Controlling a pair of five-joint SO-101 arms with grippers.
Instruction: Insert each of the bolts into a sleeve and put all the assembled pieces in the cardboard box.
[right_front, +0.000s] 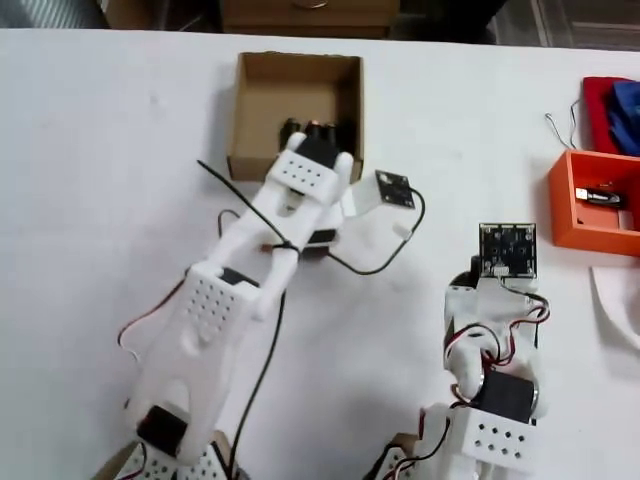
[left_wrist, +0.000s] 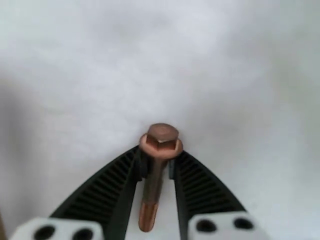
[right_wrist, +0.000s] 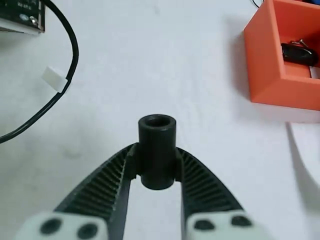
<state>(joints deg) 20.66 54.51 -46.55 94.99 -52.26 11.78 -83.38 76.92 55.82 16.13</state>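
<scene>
the left gripper (left_wrist: 159, 156) is clamped on a copper-coloured bolt (left_wrist: 154, 180). its two black ribbed fingers (left_wrist: 112, 187) squeeze the bolt's thin part from both sides, just under the head. the six-sided head sticks out past the finger tips, and the white table (left_wrist: 160, 60) is behind it. the right gripper (right_wrist: 157, 159) is clamped on a short black sleeve (right_wrist: 157, 145). its fingers (right_wrist: 107, 187) press on the lower half of the sleeve, one on each side. the sleeve's round open end sticks out past the tips, and the hole in it can be seen. from above, the left arm (right_front: 255, 250) stretches across the table to the near side of the cardboard box (right_front: 250, 110), and its front end is at the box's edge. a few small dark pieces (right_front: 310, 128) lie inside the box against the near wall, but they are too small to tell what they are. the right arm (right_front: 490, 340) is folded up close to its base, well apart from the cardboard box. an orange box (right_front: 575, 215) sits near the table's edge on the right arm's side, with a small dark thing inside. a black cable (right_wrist: 70, 50) curls over the table near the right gripper.
</scene>
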